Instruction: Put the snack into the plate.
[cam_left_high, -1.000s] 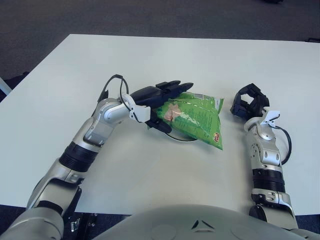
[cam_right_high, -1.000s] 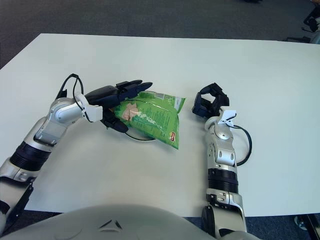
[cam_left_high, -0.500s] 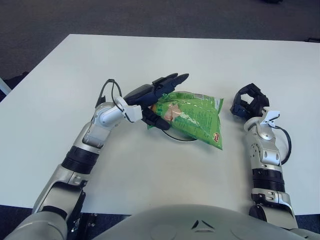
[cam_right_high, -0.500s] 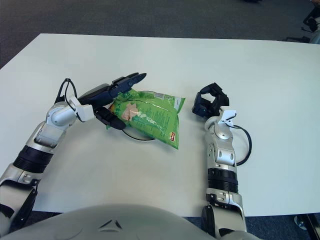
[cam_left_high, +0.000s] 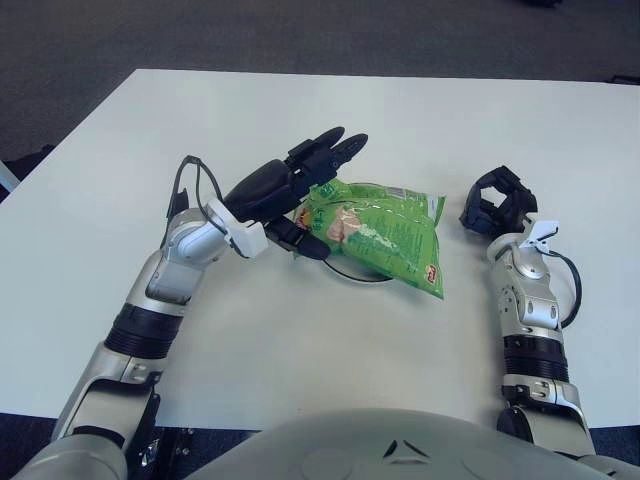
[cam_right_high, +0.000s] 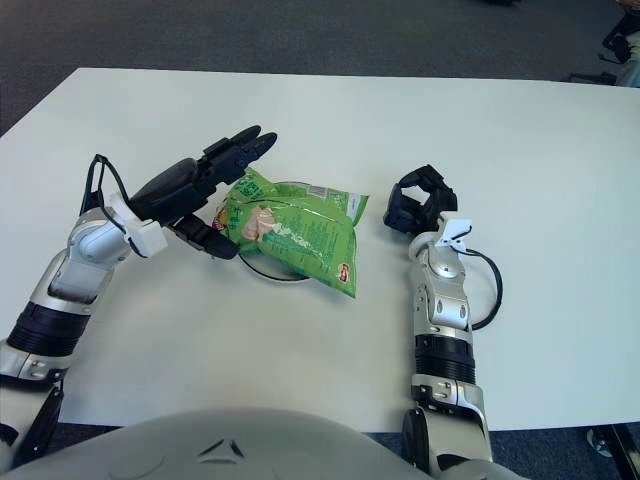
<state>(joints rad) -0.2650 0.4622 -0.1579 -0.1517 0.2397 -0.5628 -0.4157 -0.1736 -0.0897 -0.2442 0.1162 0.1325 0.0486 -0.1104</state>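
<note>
A green snack bag (cam_left_high: 380, 235) lies flat over a white plate (cam_left_high: 355, 272), hiding most of it; only the dark rim shows at the front. My left hand (cam_left_high: 300, 195) is at the bag's left end with its fingers spread open, holding nothing; the thumb sits low by the bag's corner. My right hand (cam_left_high: 495, 205) rests on the table to the right of the bag, apart from it, fingers curled and empty.
The white table (cam_left_high: 330, 110) spreads wide behind and to both sides of the plate. Dark floor lies beyond the table's far edge. My own torso fills the bottom of the view.
My left hand has opened, let go of the bag and drawn back to the left and upward. The bag now lies on the plate. The right hand has not moved.
</note>
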